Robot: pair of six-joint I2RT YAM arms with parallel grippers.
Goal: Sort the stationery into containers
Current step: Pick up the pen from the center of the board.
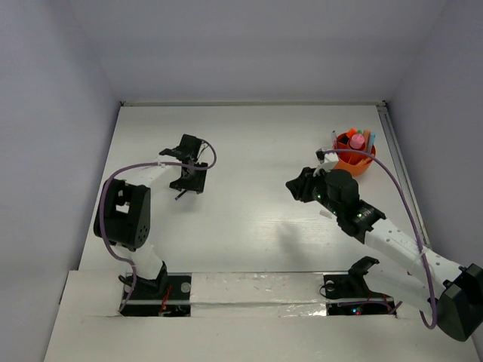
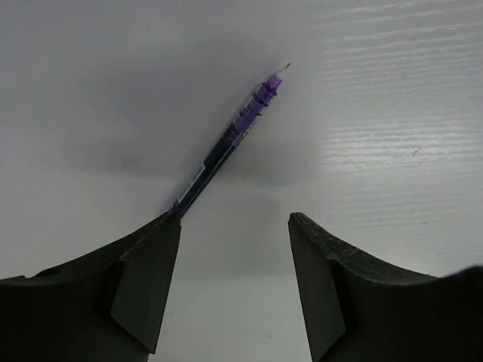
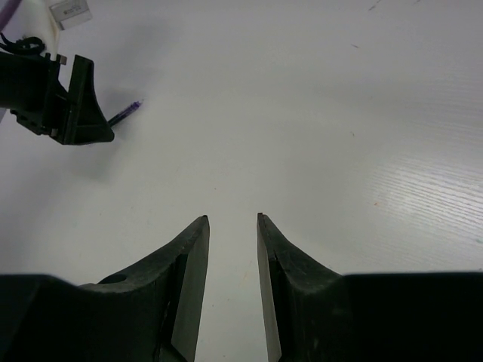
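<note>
Just white table [image 1: 249, 143] between pale walls [image 1: 45, 113]; left gripper [image 2: 234, 222] wide, right gripper [image 3: 232, 219] narrow.

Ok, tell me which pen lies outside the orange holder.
The purple pen, lying flat on the table by the left gripper. The other stationery stands upright inside the orange holder at the far right.

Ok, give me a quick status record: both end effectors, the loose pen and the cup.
left end effector: open, empty, low over the pen
purple pen: flat on the table, one end at a fingertip, not between the fingers
right end effector: narrowly open, empty, above bare table
orange cup: far right of table, several pieces of stationery standing inside
still loose: only the purple pen in view
</note>
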